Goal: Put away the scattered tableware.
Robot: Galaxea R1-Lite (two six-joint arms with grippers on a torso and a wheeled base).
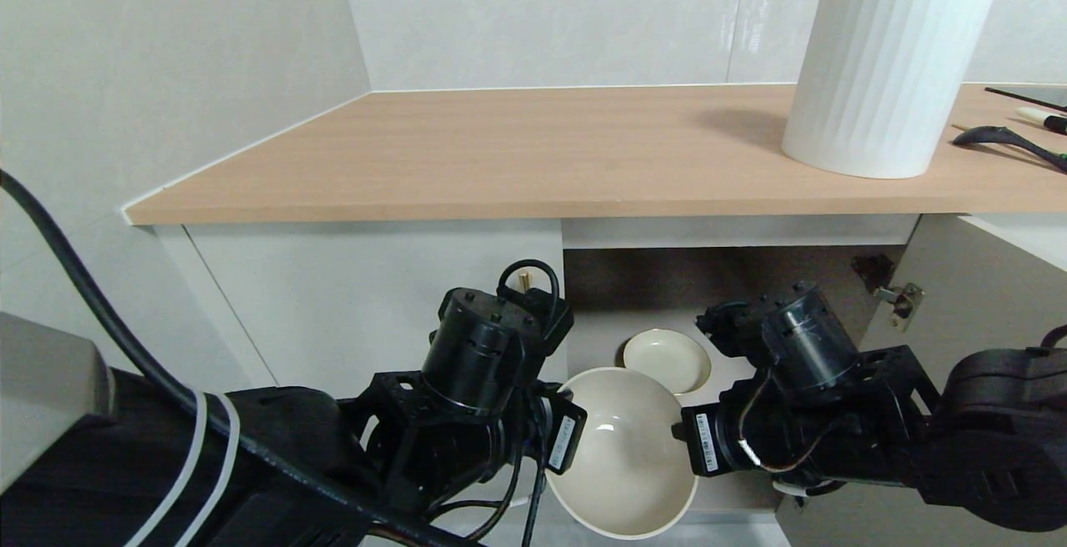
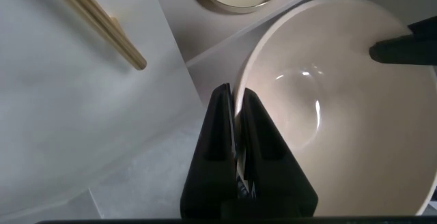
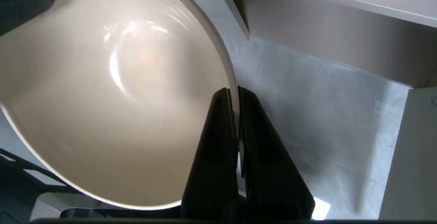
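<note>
— Wood-topped counter (image 1: 517, 155) is seen ahead, with a white ribbed canister (image 1: 888, 63) stood on it at the right; what is found below?
— An open cabinet (image 1: 717, 276) is shown under it, and a small cream dish (image 1: 667, 359) is set inside it
— And the large cream bowl (image 1: 621, 455)?
— It is held in the air just before the cabinet opening, tilted, nearer than the dish and apart from it
— How is it gripped?
— Its rim is pinched on opposite sides: the left gripper (image 2: 235, 98) is clamped on one edge, the right gripper (image 3: 234, 98) on the other
</note>
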